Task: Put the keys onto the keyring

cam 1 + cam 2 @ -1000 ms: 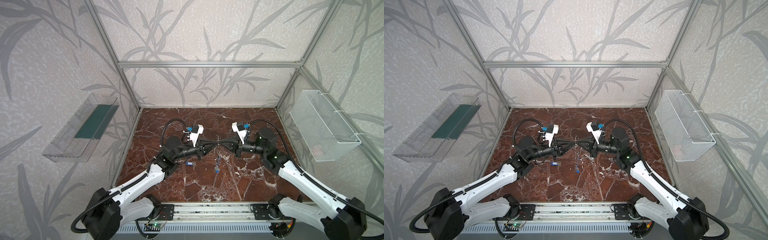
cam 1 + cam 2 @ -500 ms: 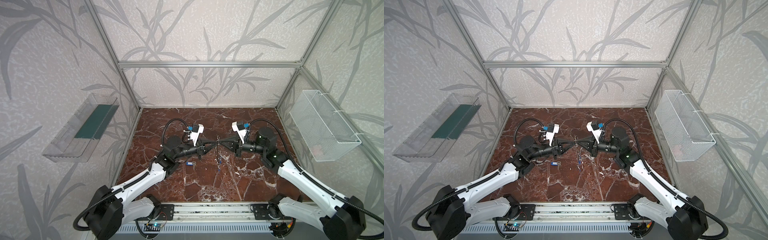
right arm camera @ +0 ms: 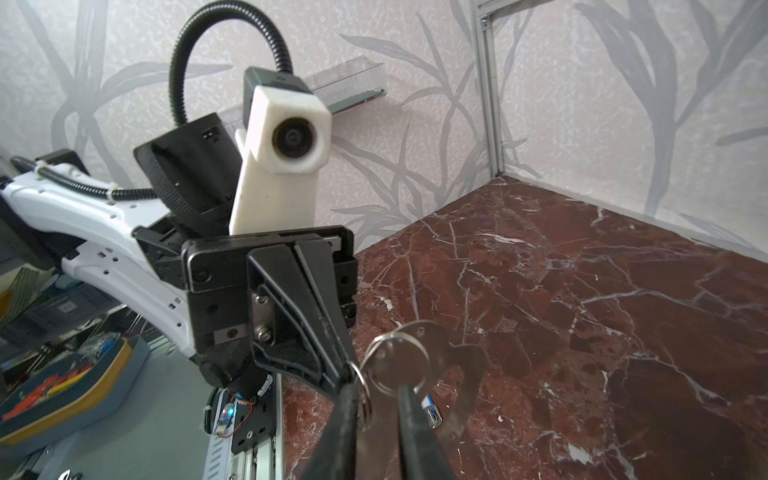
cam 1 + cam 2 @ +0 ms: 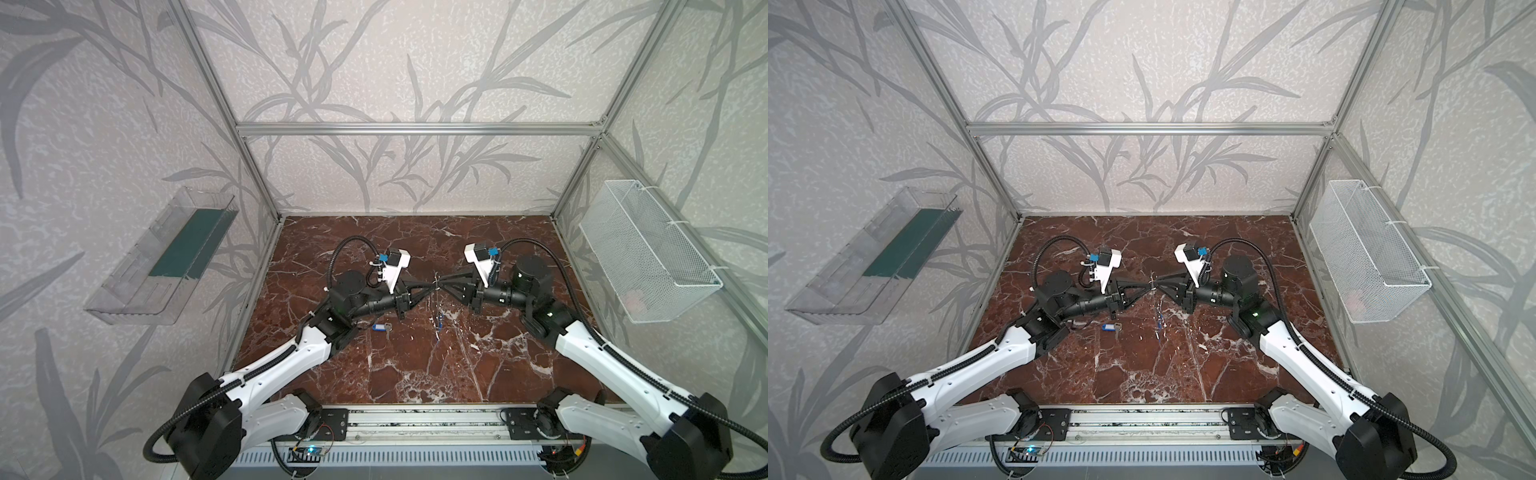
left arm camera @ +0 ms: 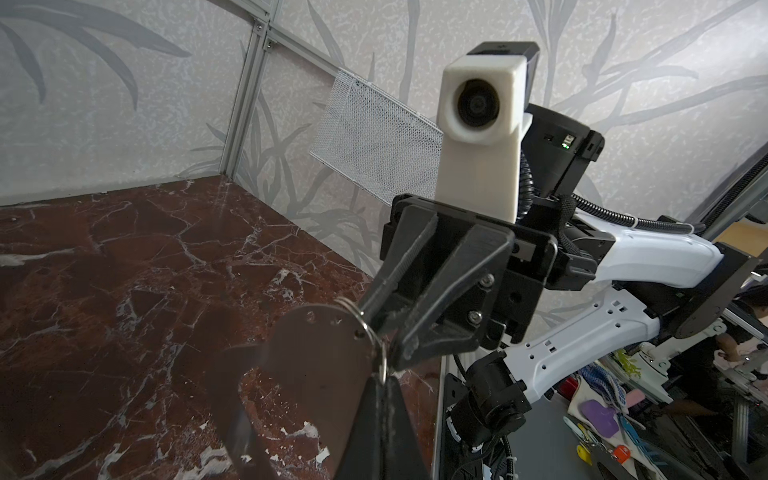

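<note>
The grey keyring [image 5: 316, 345] hangs in mid-air over the middle of the marble floor, between both grippers. My left gripper [image 5: 382, 380] is shut on its edge, beside a small ring [image 5: 376, 345]. My right gripper [image 3: 376, 399] stands slightly open, its fingers [image 3: 415, 419] straddling the keyring [image 3: 465, 374] and a ring [image 3: 399, 365]. A blue tag [image 3: 430, 409] shows behind. In both top views the fingertips meet [image 4: 435, 286], with keys [image 4: 438, 321] dangling below. One more key with a blue tag [image 4: 381, 327] lies on the floor near the left arm.
A white wire basket [image 4: 648, 249] hangs on the right wall and a clear plastic tray [image 4: 166, 253] on the left wall. The aluminium rail [image 4: 415, 424] carrying both arm bases runs along the front edge of the marble floor [image 4: 415, 374].
The right gripper's jaws have parted a little. The left gripper has closed fully. The dangling keys sit slightly higher; both arms have hardly moved.
</note>
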Controlling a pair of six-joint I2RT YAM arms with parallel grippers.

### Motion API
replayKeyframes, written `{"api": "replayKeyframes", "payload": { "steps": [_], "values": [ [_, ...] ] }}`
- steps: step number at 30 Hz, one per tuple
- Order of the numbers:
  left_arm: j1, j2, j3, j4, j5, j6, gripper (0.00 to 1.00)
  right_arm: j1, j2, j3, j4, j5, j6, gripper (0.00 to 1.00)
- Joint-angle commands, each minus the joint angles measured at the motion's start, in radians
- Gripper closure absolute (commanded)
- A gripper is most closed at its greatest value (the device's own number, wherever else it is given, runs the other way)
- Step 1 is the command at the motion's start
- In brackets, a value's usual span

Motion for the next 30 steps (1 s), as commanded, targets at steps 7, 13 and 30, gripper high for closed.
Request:
{"api": "replayKeyframes", "payload": {
  "steps": [7,13,30],
  "values": [
    [-0.001,-0.057,0.028,-0.096,-0.141,0.081,1.00,-0.077,-0.076,-0.083,0.130,0.094,0.103,0.75],
    [-0.003,-0.058,0.040,-0.127,-0.166,0.082,1.00,-0.076,-0.061,-0.082,0.135,0.082,0.110,0.74],
    [-0.025,-0.043,0.089,-0.222,-0.194,0.095,1.00,-0.025,-0.003,-0.039,0.072,0.073,0.065,0.73]
  ]
}}
